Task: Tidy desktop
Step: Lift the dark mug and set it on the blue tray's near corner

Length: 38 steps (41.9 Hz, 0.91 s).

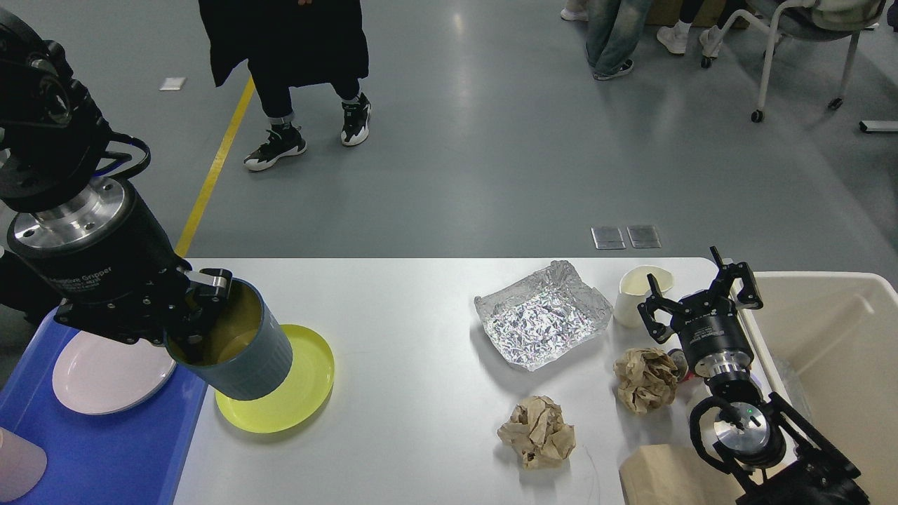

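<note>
In the head view, the left gripper (200, 319) is gripping the rim of a grey cup (235, 344), holding it tilted above the yellow plate (295, 393) on the white desktop (407, 330). The right gripper (698, 291) is hovering with fingers spread, empty, beside the paper cup (635, 291) and crumpled paper (645, 379).

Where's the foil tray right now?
In the head view, the crumpled foil tray sits on the right half of the white desktop, near its far edge, just left of the white paper cup and beyond two brown paper balls.
</note>
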Each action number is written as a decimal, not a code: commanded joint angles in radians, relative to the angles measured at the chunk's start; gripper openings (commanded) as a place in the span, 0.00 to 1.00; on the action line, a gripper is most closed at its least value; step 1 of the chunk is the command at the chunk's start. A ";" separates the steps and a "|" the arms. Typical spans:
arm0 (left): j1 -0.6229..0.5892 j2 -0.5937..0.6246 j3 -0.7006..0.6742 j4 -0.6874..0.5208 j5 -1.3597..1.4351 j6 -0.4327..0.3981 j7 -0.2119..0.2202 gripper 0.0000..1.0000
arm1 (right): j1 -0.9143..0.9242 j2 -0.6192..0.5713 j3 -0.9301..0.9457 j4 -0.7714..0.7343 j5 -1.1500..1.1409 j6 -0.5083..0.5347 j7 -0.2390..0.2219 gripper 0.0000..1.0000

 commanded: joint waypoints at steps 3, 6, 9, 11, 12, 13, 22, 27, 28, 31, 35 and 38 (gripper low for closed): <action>0.014 0.050 0.039 0.006 0.011 0.001 0.012 0.00 | 0.000 0.000 0.000 0.000 0.000 0.000 0.000 1.00; 0.040 0.105 0.045 0.020 0.029 0.002 0.023 0.00 | 0.000 0.000 0.000 0.002 0.001 0.000 0.000 1.00; 0.093 0.182 0.045 0.057 0.088 0.002 0.038 0.00 | 0.000 0.000 0.000 0.000 0.000 0.000 0.000 1.00; 0.151 0.262 0.043 0.104 0.153 0.002 0.041 0.00 | 0.000 0.000 0.000 0.002 0.000 0.000 0.000 1.00; 0.170 0.291 0.042 0.121 0.176 0.001 0.041 0.00 | 0.000 -0.001 0.000 0.002 0.000 0.000 0.000 1.00; 0.190 0.319 0.039 0.138 0.199 0.001 0.041 0.00 | 0.000 0.000 0.000 0.002 0.000 0.000 0.000 1.00; 0.445 0.538 -0.036 0.311 0.423 0.027 0.024 0.00 | 0.000 -0.001 0.000 0.002 0.001 0.000 0.000 1.00; 0.675 0.609 -0.150 0.448 0.494 0.076 0.018 0.00 | 0.000 0.000 0.000 0.002 0.000 0.000 0.000 1.00; 0.714 0.618 -0.176 0.466 0.506 0.082 0.018 0.00 | 0.000 -0.001 0.000 0.002 0.000 0.000 0.000 1.00; 0.871 0.649 -0.285 0.538 0.552 0.128 0.011 0.00 | 0.000 -0.001 0.000 0.002 0.000 0.000 0.000 1.00; 1.015 0.661 -0.389 0.592 0.608 0.189 -0.022 0.00 | 0.000 -0.001 0.000 0.002 0.000 0.000 0.000 1.00; 1.101 0.669 -0.446 0.607 0.663 0.229 -0.054 0.00 | 0.000 0.000 0.000 0.002 0.001 0.000 0.000 1.00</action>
